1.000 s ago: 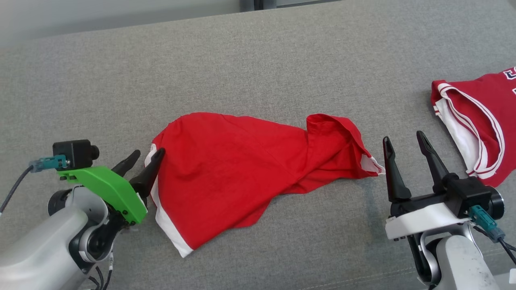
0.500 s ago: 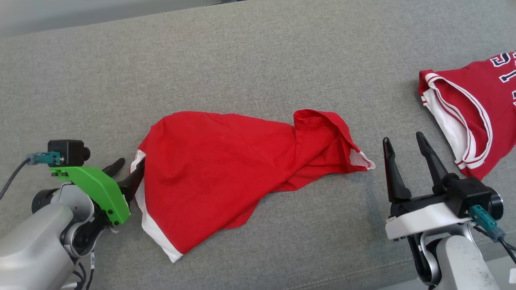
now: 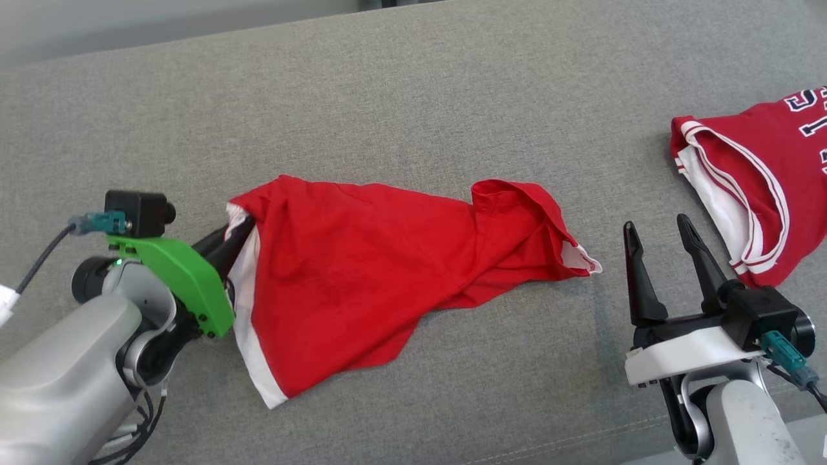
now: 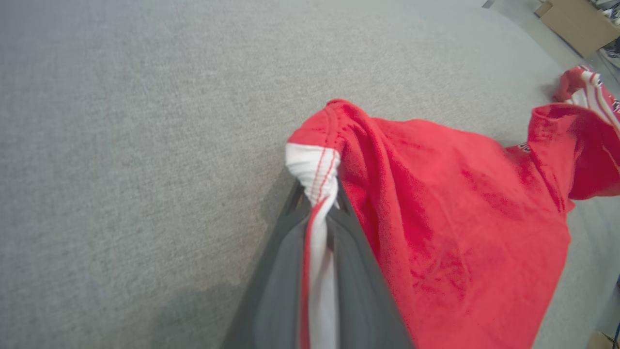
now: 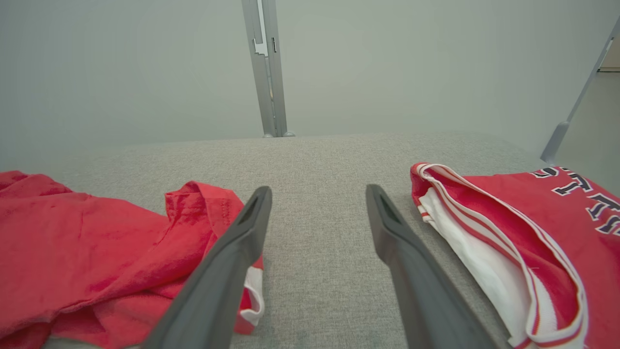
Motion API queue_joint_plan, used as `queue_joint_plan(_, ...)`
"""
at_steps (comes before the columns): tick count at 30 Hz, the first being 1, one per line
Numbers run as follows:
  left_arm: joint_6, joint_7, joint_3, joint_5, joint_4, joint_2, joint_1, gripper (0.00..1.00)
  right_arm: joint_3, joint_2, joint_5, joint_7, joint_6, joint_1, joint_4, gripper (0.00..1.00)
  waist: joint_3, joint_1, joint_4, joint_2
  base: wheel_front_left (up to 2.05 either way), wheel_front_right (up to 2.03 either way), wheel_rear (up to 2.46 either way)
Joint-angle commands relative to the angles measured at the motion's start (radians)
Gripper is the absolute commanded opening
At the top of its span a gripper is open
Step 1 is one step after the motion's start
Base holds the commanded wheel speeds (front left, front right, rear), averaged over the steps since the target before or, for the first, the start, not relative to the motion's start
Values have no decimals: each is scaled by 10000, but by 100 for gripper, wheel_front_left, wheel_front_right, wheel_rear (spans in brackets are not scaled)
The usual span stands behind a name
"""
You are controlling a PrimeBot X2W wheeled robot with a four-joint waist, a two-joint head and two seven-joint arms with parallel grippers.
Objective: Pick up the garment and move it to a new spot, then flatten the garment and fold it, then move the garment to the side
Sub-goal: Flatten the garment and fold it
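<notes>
Left gripper (image 4: 317,198): fingers pinched together on the white hem (image 4: 312,169) at one corner of the garment (image 3: 362,278), with cloth bunched between the tips and over them.
Right gripper (image 3: 654,225): fingers spread wide with nothing between them, poised low over the cushion (image 3: 413,97).
Garment: crumpled and unfolded, it ran from the left gripper's tips off to that gripper's right. The held corner was raised a little and the rest lay on the cushion. Its far end (image 3: 536,219) lay near the right gripper, on its left side. Whether the left finger touched it could not be told.
Jersey (image 3: 762,181): a second red piece with white stripes and lettering lay just right of the right gripper, well apart from the garment.
Step in hand: probably the first one, picking up and moving. The grasp looked made, but most of the cloth was not yet off the cushion.
Next move: the left arm would need to raise or draw the pinched corner toward the new spot. The right gripper would likely have to take the far end, so the cloth could later be spread flat.
Caution: a pinch on the hem alone might slip under drag, and the right gripper should keep clear of the jersey.
</notes>
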Motion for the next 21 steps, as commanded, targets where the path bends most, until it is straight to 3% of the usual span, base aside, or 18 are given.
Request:
queue_joint_plan(1,71,-62,67,33,-78,32,-160,0,-11,-27,24,-39,0,105,-11,100,-41,0,40,0,0,0,0)
queue_joint_plan(5,780,54,376,124,-1835,102,-780,0,-40,-27,120,-39,0,183,16,100,-167,0,167,0,0,0,0)
queue_joint_plan(11,2106,641,940,-508,-4296,-482,-1540,0,108,-30,483,-39,0,10,73,100,-317,0,94,0,0,0,0)
queue_joint_plan(21,4376,1061,1671,-1324,-5952,-1691,-2362,0,305,-29,1279,-36,0,-457,117,100,-237,0,-681,0,0,0,0)
